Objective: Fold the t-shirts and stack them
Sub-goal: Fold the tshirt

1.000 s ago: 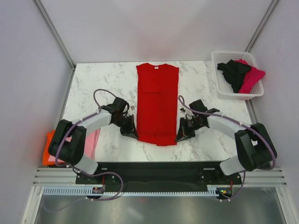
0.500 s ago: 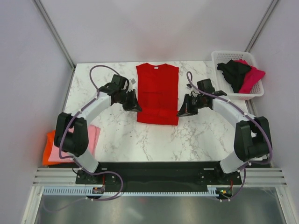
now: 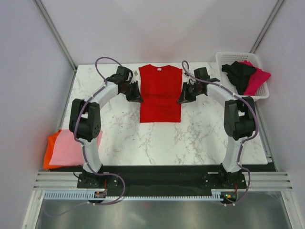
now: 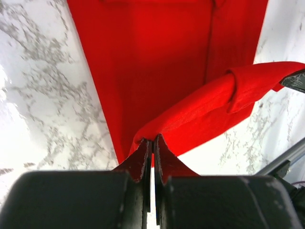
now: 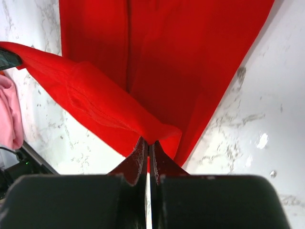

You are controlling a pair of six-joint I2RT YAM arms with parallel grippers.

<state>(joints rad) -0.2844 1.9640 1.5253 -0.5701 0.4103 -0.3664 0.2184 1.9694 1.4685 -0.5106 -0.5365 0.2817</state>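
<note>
Top external: both jaws pinch the soft, doubled red t-shirt (image 3: 160,98).

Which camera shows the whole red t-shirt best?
The top camera: it shows the whole red t-shirt on the table, collar to folded edge. The left wrist view shows only the part around the corner pinched by the left gripper; the right wrist view, the part around the corner in the right gripper.

A robot lab cell: white panels (image 3: 167,28) on metal posts (image 3: 55,33) around a marble table (image 3: 200,138), two arms (image 3: 97,102) bolted at its near edge.
</note>
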